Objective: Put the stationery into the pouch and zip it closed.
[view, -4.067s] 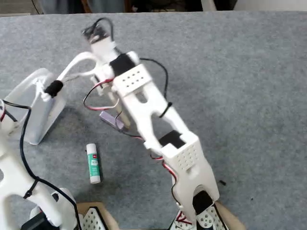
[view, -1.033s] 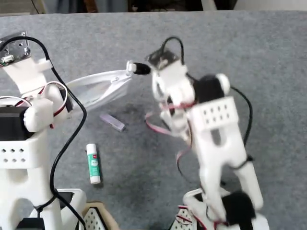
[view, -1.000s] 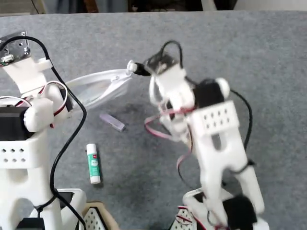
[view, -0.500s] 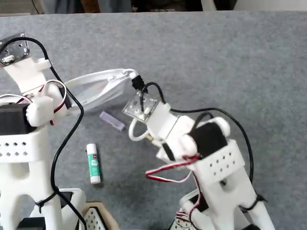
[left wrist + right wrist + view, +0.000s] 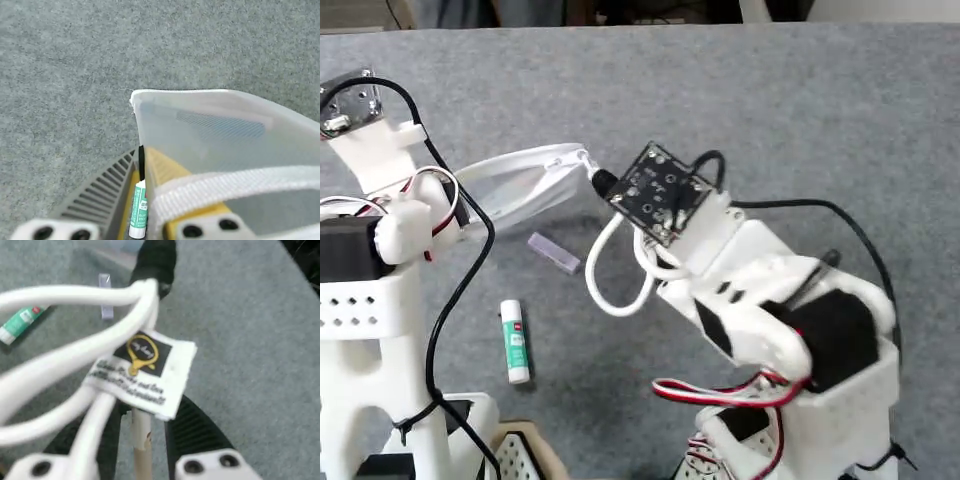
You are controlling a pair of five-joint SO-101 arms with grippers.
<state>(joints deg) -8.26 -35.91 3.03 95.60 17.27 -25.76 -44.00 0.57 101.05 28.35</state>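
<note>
Left pincer [image 5: 142, 172] clamped on translucent white zip pouch [image 5: 215, 130], held up off grey counter [image 5: 820, 100]. Right pincer [image 5: 142, 432], at the pouch's 3 o'clock, closed on thin tan wooden stick [image 5: 140, 450]. Green-white glue stick [image 5: 514, 342] lies at the pouch's 6 o'clock.

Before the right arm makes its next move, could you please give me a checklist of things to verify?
1. Grip of the left gripper on the translucent white pouch: ok.
2. Hold of the right gripper on the pale wooden stick, likely a pencil: ok.
3. Pouch mouth open enough for the stick: cannot tell.
4. Path clear of the white cord loop: not ok; it drapes across in front of the right gripper.
5. The green-and-white glue stick and purple eraser inside the pouch: not ok; both lie on the grey table.
</note>
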